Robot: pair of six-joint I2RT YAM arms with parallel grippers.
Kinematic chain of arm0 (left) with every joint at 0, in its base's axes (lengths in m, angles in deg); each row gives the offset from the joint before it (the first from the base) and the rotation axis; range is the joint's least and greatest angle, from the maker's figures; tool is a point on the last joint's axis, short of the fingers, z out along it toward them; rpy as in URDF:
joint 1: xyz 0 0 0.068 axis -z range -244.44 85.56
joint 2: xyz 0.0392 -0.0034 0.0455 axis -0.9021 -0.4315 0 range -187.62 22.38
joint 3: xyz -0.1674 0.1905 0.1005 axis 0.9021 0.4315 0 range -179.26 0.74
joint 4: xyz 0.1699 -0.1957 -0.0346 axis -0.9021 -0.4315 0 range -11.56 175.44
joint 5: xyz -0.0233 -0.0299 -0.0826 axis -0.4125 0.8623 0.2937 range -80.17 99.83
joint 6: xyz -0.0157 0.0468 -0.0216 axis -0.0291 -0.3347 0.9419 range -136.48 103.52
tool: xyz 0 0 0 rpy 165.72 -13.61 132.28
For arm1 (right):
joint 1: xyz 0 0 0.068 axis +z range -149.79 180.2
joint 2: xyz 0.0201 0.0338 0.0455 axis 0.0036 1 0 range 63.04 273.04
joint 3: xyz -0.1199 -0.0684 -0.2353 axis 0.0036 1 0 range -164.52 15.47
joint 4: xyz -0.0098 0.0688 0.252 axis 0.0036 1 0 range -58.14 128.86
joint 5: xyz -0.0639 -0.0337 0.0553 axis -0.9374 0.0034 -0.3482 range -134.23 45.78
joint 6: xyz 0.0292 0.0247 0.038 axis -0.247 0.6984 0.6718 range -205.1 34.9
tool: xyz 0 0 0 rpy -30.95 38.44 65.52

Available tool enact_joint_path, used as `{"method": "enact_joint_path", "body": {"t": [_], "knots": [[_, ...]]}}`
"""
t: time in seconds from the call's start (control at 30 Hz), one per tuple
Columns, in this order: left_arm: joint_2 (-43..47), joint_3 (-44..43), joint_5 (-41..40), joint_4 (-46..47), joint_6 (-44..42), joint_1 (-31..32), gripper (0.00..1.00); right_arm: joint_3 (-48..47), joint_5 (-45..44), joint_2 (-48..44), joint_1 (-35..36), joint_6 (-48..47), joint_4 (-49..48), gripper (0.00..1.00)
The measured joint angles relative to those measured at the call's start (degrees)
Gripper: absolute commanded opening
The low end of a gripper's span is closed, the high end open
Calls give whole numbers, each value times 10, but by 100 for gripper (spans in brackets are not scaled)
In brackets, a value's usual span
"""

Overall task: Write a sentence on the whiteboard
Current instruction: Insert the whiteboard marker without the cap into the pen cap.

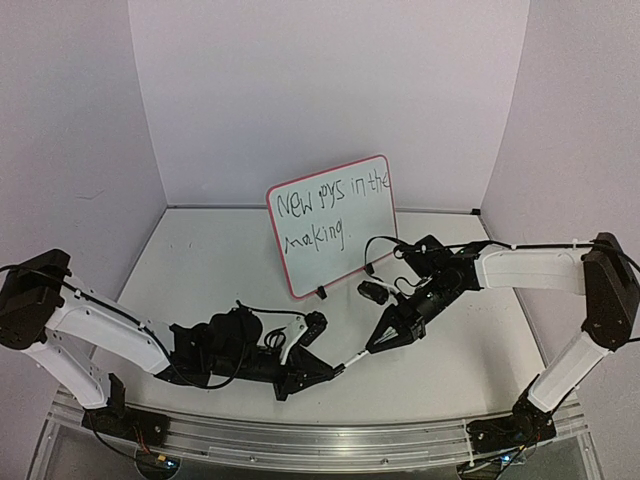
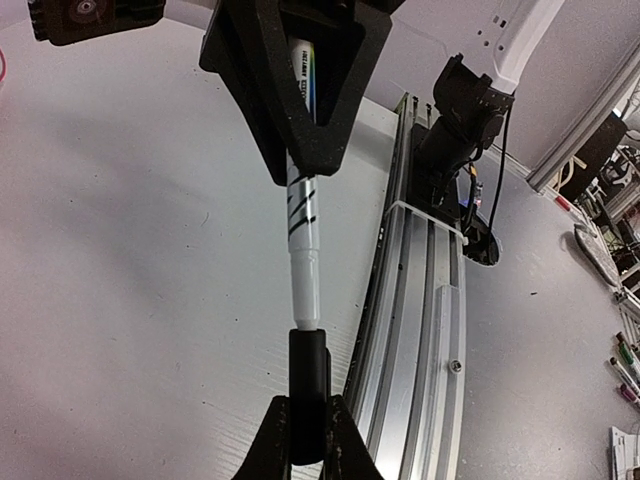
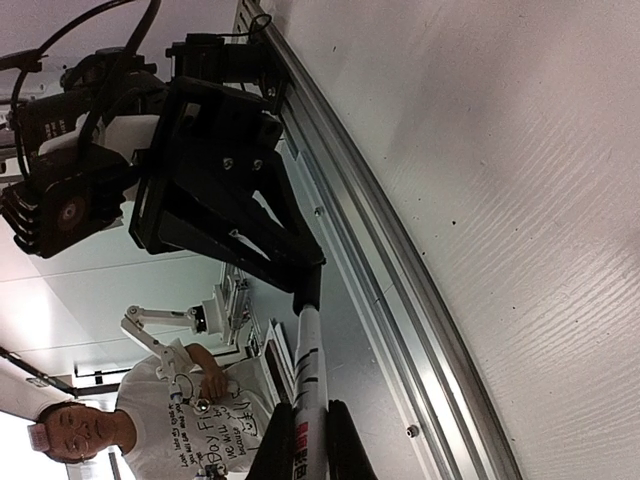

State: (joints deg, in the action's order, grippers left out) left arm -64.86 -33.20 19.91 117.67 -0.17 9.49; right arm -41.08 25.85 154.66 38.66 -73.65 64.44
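Top external view is showing the aluminium rail running along the near edge of the counter, with both arm bases sitting on it. Just beyond the rail, the left arm is lying low and reaching toward the middle. The left jaws are squeezing shut on the black cap of a marker. The right arm is reaching in from the other side, and the right jaws are pinching shut around the marker's white barrel. The two sets of jaws are pointing at each other, with the marker spanning the short gap between them. Its narrow end is sitting in the mouth of the cap; whether it is pushed fully home I cannot tell.

Farther back, the whiteboard is standing on its small black feet near the middle of the counter, behind both jaws and touched by neither. It is carrying the sentence in two uneven black rows ending in a dot, reading roughly "New toys in the" over "making."; the second word is hard to read. Pale walls are closing off the scene behind it.
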Motion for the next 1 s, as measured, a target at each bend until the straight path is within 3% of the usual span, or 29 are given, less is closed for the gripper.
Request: {"method": "enact_joint_path", "body": {"t": [0.47,1.0], "knots": [[7,-10,5,-6,0,0,0,-4,19,0,4,2,0,0],[-9,-23,5,-7,2,2,0,-12,-20,0,27,17,1,0]]}}
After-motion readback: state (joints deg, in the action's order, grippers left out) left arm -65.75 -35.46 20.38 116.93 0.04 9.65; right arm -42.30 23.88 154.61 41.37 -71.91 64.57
